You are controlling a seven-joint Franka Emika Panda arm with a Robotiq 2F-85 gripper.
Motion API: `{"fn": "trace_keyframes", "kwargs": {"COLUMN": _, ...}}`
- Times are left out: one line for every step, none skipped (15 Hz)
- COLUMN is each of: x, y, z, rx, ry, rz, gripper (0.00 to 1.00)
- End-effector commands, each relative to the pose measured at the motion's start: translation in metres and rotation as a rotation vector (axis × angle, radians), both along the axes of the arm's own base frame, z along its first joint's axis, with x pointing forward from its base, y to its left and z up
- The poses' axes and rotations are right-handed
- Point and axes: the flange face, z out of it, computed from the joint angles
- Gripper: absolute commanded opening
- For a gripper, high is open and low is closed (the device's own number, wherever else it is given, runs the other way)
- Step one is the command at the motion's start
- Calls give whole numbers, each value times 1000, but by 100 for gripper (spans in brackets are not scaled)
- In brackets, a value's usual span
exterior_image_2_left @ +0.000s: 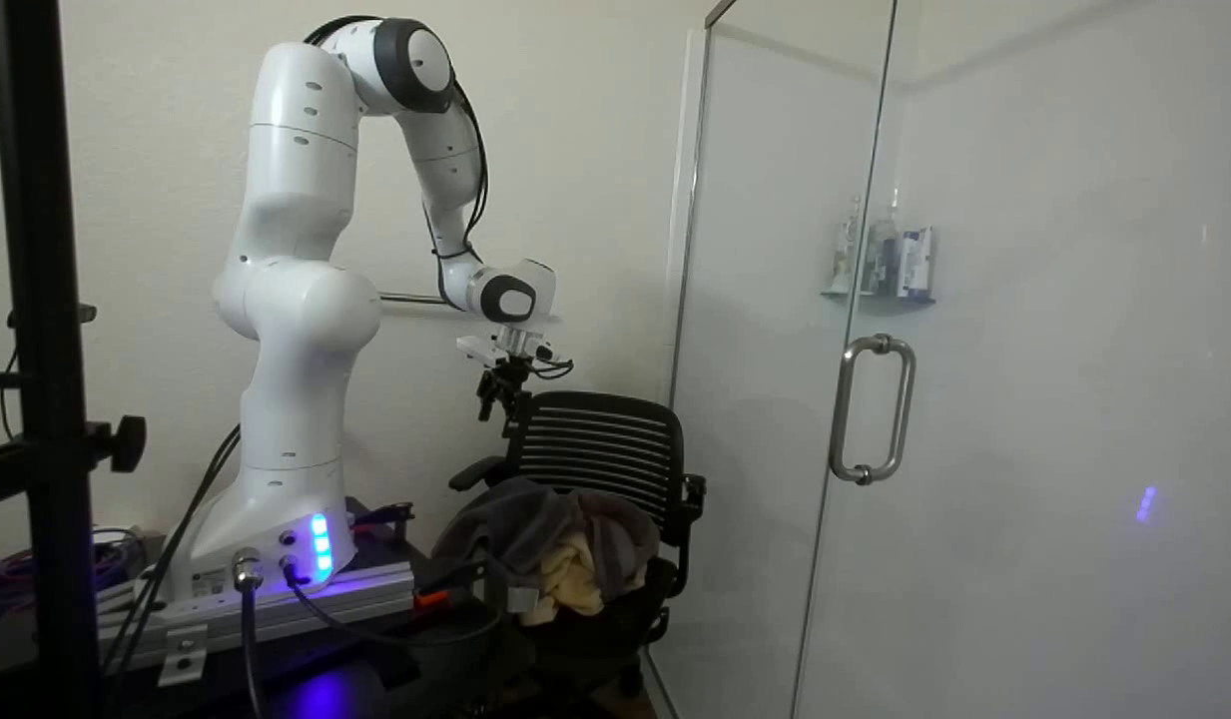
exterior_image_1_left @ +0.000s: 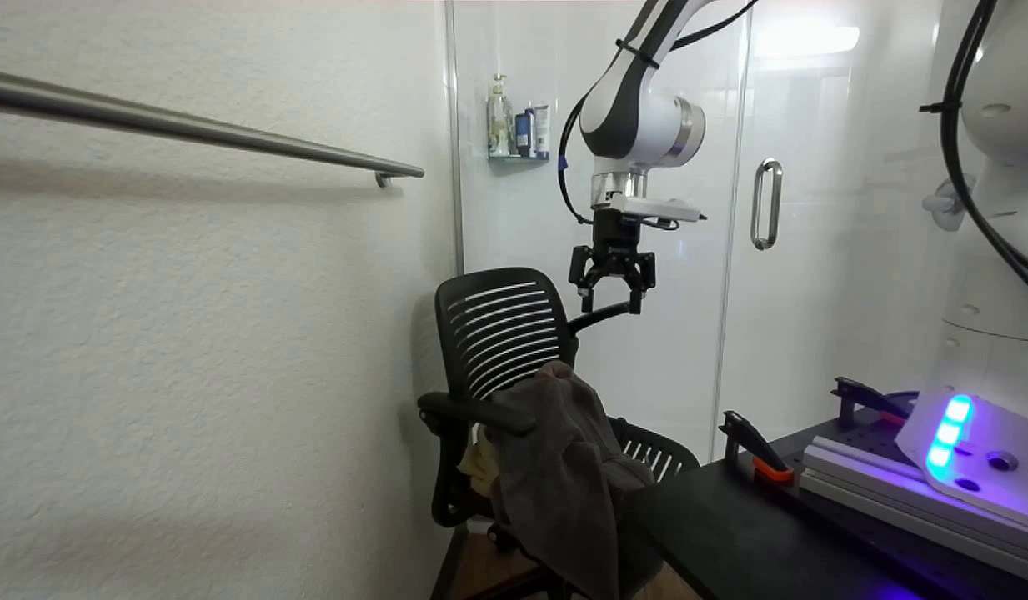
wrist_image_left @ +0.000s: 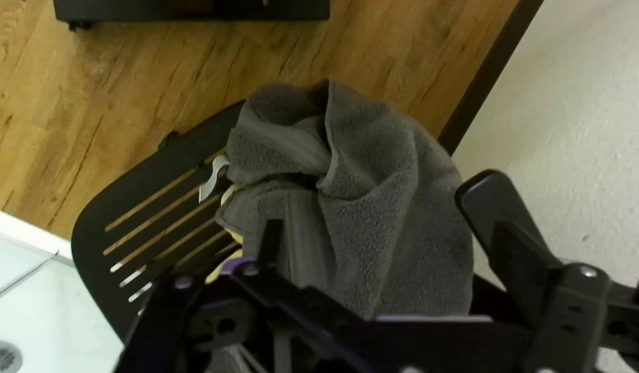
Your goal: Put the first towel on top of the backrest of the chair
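1. my black two-fingered gripper: jaws spread wide, nothing held between them.
2. charcoal-grey cloth towel: crumpled on the black slatted chair seat, not yet grasped.
3. rounded black ribbed chair backrest: towel not yet on its top; i judge that grasping, lifting and draping all remain.

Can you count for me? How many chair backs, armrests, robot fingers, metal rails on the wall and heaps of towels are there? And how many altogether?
Chair backs: 1
Armrests: 2
Robot fingers: 2
Wall rails: 1
Towel heaps: 1, too tangled to count inside
Total: 7
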Motion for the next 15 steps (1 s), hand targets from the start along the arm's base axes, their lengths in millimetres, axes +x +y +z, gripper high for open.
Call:
{"fn": "trace_keyframes", "kwargs": {"x": -3, "y": 6, "z": -17, "rx": -69, "ry": -141, "rz": -111, "gripper": 100}}
{"fn": "trace_keyframes", "kwargs": {"x": -6, "y": 3, "z": -18, "rx": -88, "ry": -121, "rz": -140, "gripper": 100}}
{"fn": "trace_keyframes", "kwargs": {"x": -12, "y": 0, "z": -14, "rx": -89, "ry": -87, "rz": -146, "gripper": 100}}
{"fn": "trace_keyframes", "kwargs": {"x": -3, "y": 6, "z": -17, "rx": -78, "ry": -98, "rz": -119, "gripper": 100}}
{"fn": "trace_keyframes", "kwargs": {"x": -5, "y": 5, "z": -19, "rx": -80, "ry": -93, "rz": -130, "gripper": 100}}
{"fn": "trace_keyframes", "kwargs": {"x": -6, "y": 5, "z": -18, "rx": -81, "ry": -92, "rz": -135, "gripper": 100}}
{"fn": "trace_keyframes", "kwargs": {"x": -6, "y": 4, "z": -18, "rx": -81, "ry": -93, "rz": -136, "gripper": 100}}
{"fn": "trace_keyframes", "kwargs": {"x": 0, "y": 4, "z": -28, "rx": -82, "ry": -79, "rz": -158, "gripper": 100}}
{"fn": "trace_keyframes", "kwargs": {"x": 7, "y": 7, "z": -41, "rx": -71, "ry": -49, "rz": -159, "gripper": 100}}
{"fn": "trace_keyframes", "kwargs": {"x": 12, "y": 6, "z": -50, "rx": -90, "ry": -42, "rz": -182, "gripper": 100}}
{"fn": "trace_keyframes", "kwargs": {"x": 19, "y": 8, "z": -56, "rx": -79, "ry": -40, "rz": -193, "gripper": 100}}
{"fn": "trace_keyframes", "kwargs": {"x": 25, "y": 11, "z": -62, "rx": -60, "ry": -40, "rz": -199, "gripper": 100}}
{"fn": "trace_keyframes", "kwargs": {"x": 32, "y": 13, "z": -65, "rx": -56, "ry": -53, "rz": -218, "gripper": 100}}
{"fn": "trace_keyframes", "kwargs": {"x": 38, "y": 15, "z": -67, "rx": -46, "ry": -67, "rz": -246, "gripper": 100}}
{"fn": "trace_keyframes", "kwargs": {"x": 45, "y": 16, "z": -70, "rx": -45, "ry": -95, "rz": -276, "gripper": 100}}
